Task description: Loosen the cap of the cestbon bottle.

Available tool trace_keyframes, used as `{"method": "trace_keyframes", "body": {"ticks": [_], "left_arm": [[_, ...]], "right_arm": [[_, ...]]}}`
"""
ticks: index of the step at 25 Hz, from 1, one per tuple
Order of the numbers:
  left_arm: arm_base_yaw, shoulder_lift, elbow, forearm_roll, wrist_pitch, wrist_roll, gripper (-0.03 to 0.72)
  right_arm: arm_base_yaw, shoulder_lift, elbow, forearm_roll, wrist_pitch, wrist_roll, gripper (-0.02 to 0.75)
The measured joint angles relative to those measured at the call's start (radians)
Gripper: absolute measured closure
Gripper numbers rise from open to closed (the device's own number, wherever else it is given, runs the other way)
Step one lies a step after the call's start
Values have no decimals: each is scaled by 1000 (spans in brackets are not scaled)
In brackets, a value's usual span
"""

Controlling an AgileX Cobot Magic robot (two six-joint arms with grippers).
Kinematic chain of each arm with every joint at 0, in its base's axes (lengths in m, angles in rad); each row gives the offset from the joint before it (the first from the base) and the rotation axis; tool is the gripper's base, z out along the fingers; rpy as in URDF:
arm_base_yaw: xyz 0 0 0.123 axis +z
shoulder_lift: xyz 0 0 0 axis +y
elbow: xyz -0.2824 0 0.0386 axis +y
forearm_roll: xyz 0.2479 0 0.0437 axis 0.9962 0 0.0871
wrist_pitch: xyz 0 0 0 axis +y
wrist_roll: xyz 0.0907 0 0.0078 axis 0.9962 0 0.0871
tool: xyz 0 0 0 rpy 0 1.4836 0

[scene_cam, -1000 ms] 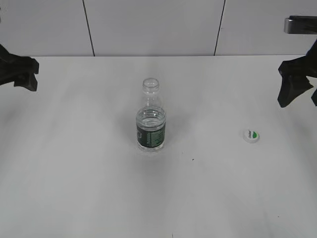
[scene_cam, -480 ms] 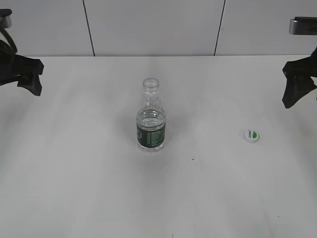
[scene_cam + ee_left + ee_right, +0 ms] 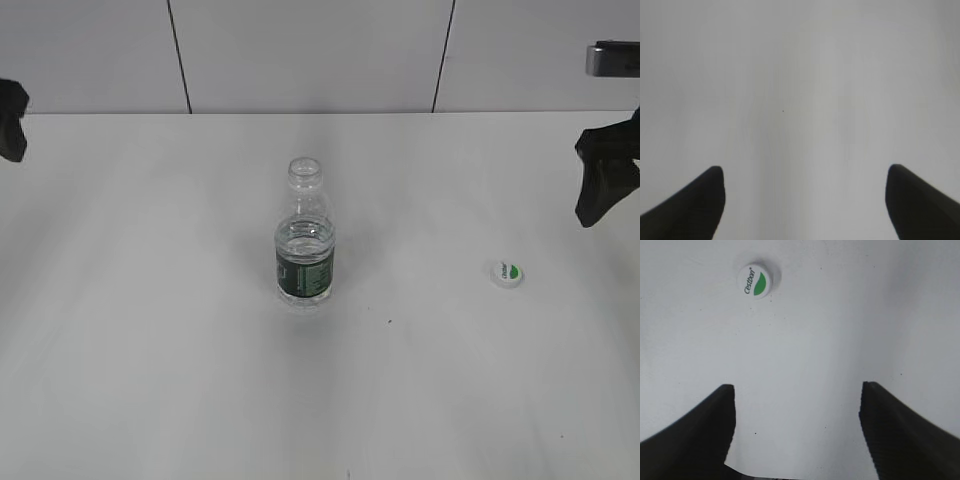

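Bottle (image 3: 304, 245) upright mid-counter (image 3: 150, 350), neck open. Cap (image 3: 507, 273) lies well apart, right side. Right wrist view alone shows cap's lettering. Left gripper (image 3: 805, 200), right gripper (image 3: 797, 427) spread wide, empty.

The left gripper (image 3: 10, 120) is mostly cut off at the table's left edge, only a dark tip showing. The right gripper (image 3: 605, 180) is clipped at the right edge. The bottle label's (image 3: 303, 273) print is too small to read.

Matte black tapered jaws — 2 grippers (image 3: 796, 430)
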Motion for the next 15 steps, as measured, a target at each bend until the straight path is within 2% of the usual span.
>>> {"method": "trace_keyframes", "body": {"ticks": [15], "left_arm": [[0, -315, 1, 1, 84, 1, 101]], "right_arm": [[0, -241, 0, 0, 74, -1, 150]]}}
